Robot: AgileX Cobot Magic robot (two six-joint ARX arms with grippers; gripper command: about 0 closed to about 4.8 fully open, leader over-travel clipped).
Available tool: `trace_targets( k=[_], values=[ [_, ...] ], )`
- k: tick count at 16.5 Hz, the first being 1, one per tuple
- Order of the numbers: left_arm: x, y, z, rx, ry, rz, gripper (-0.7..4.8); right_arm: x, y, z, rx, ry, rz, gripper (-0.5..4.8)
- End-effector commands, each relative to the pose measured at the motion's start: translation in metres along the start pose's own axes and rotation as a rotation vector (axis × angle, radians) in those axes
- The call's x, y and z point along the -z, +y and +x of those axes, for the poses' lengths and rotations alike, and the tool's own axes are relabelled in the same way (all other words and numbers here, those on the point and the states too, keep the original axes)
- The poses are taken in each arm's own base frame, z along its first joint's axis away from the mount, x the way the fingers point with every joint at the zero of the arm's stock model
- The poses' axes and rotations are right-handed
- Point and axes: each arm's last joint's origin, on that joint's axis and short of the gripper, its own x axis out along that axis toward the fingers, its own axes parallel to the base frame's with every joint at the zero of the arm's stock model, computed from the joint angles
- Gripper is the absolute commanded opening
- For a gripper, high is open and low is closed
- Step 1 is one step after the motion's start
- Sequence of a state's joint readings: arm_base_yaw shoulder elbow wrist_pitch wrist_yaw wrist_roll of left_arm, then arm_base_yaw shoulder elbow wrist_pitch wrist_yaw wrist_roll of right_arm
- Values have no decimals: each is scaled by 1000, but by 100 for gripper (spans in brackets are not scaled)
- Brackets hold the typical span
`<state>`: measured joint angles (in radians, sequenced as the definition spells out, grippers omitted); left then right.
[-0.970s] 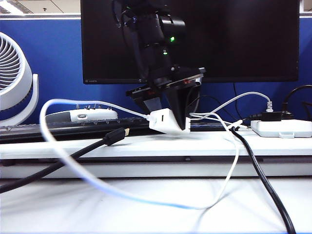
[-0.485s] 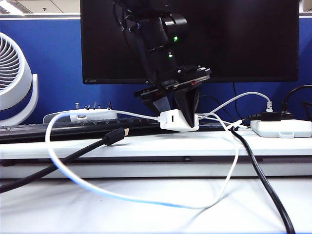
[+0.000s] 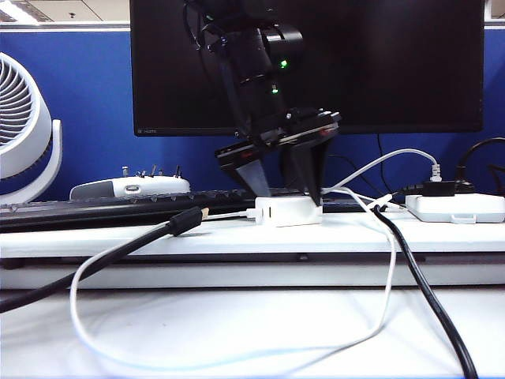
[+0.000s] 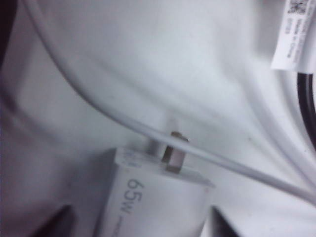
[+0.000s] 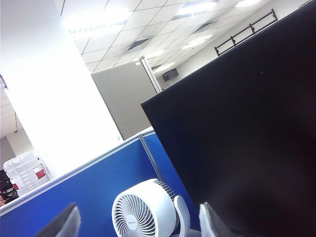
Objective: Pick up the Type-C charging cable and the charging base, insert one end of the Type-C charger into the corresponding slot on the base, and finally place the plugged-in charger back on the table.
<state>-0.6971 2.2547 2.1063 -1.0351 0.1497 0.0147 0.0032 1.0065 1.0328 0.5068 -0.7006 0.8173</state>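
White surface [image 3: 158,237] holds charging base [image 3: 289,212], cable [image 3: 225,215] plugged in. My left pincer [image 3: 288,189] wide, straddling base, nearer. Right pincer [image 5: 138,222] part open, facing fan [image 5: 143,212].

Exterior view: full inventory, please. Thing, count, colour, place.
charging base: 1, white, on ledge, centre
Type-C charging cable: 1, white, plugged into base, looping over table
black cable: 1, gold-tipped plug, left
thick black cable: 1, right
power strip: 1, white, ledge right
monitor: 1, black, behind
fan: 1, white, left
keyboard: 1, black, behind ledge
left pincer: open, straddling base
right pincer: part open, raised toward the monitor and fan
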Motion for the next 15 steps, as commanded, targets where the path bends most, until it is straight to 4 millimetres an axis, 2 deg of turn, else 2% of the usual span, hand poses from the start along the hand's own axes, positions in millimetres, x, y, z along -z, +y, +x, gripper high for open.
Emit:
trace_targets(
  k=[1, 2, 3, 4, 5, 6, 7, 8, 9, 11, 12, 14, 15],
  values=[
    [-1, -3, -14, 4, -25, 0, 350, -3, 4, 0, -15, -12, -22, 318],
    [-2, -5, -28, 4, -59, 7, 281, -3, 4, 0, -20, -8, -23, 312],
    [-3, -8, -43, 4, -96, 14, 104, -3, 5, 0, -22, -6, -25, 242],
    [-3, -9, -53, 9, -121, 17, -16, -3, 5, 0, -25, -3, -33, 151],
    [-3, -13, -75, 11, -171, 25, -6, -3, 5, -1, -36, 6, -67, -6],
    [-1, -15, -93, 10, -207, 31, -6, -3, 6, -1, -34, 5, -69, -8],
    [5, -22, -134, 8, -297, 45, -6, -3, 8, -3, -32, 7, -67, -8],
    [12, -27, -167, 7, -368, 56, -6, -3, 9, -4, -21, 10, -73, -8],
    [25, -33, -211, 5, -477, 73, -6, -3, 12, -8, 48, -1, -101, -8],
    [69, -49, -310, -6, -766, 128, -6, -5, 29, -24, 165, -34, -255, -8],
    [91, -54, -345, -16, -879, 164, -6, -6, 37, -31, 220, -48, -296, -8],
    [135, -62, -394, -48, -1023, 234, -6, -5, 49, -47, 326, -38, -370, -8],
    [156, -65, -410, -53, -1061, 243, -6, -2, 54, -54, 370, -6, -407, -8]
  ],
)
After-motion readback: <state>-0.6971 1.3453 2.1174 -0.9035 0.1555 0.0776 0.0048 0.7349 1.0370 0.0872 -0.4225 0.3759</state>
